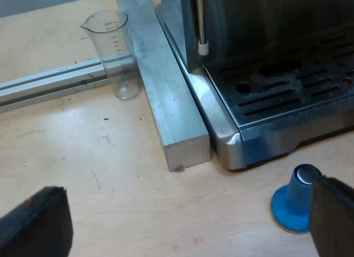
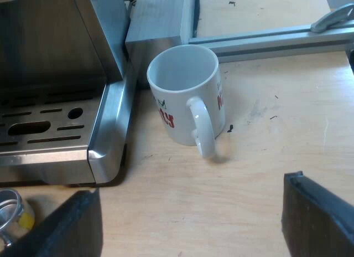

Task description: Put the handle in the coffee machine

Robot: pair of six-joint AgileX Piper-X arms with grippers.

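2 end effectors [image 1: 185, 218] [image 2: 191, 218] spread over tbl [image 1: 110, 157]

**Pale wooden table with metal framing**

A light wooden table [image 1: 110, 174] carries faint scuffs and dark specks. A thick metal beam [image 1: 166, 96] lies flat on it. A slimmer grooved rail [image 1: 50, 82] meets the beam square, like clock hands at twelve and three. The light is soft and even.

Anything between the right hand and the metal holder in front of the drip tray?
Nothing visible. The metal holder, its ring end showing, lies on the table close beside the open right hand, just before the machine's drip tray. The mug stands by the machine's corner, off that line.
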